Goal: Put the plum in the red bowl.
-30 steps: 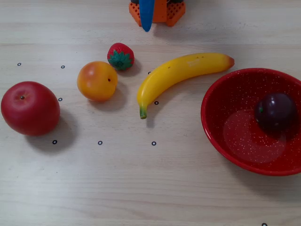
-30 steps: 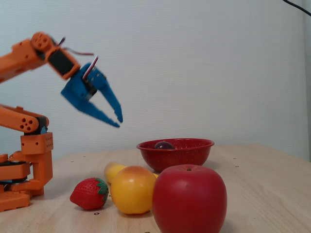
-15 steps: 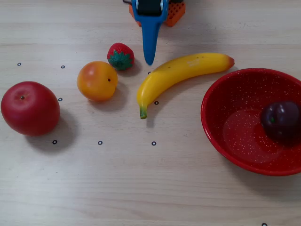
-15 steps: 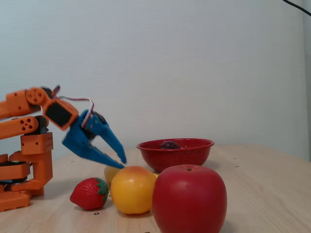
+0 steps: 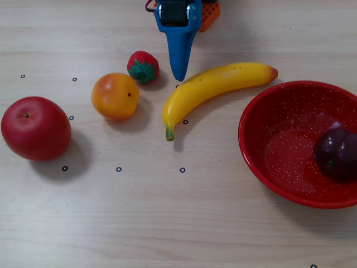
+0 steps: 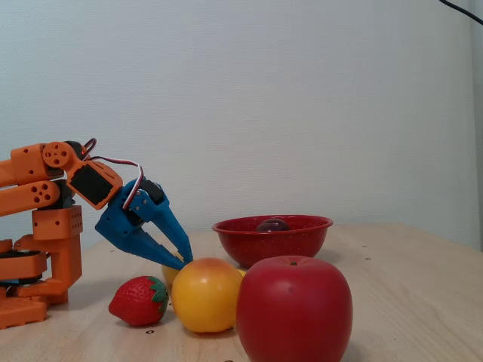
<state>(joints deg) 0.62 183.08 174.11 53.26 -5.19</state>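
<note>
The dark purple plum [image 5: 336, 155] lies inside the red speckled bowl [image 5: 252, 114] at the right in a fixed view, against its right side. In the low fixed view only the plum's top [image 6: 272, 224] shows above the bowl's rim [image 6: 249, 225]. My blue gripper [image 5: 179, 77] hangs at the top middle, pointing down between the strawberry and the banana, far left of the bowl. Its jaws are together and hold nothing. In the low fixed view the gripper [image 6: 186, 261] sits low over the table, left of the bowl.
A red apple [image 5: 35, 128] lies at the far left, an orange fruit [image 5: 115, 95] and a strawberry [image 5: 143, 66] right of it. A yellow banana [image 5: 215, 87] lies diagonally between gripper and bowl. The orange arm base [image 6: 41, 241] stands at the left.
</note>
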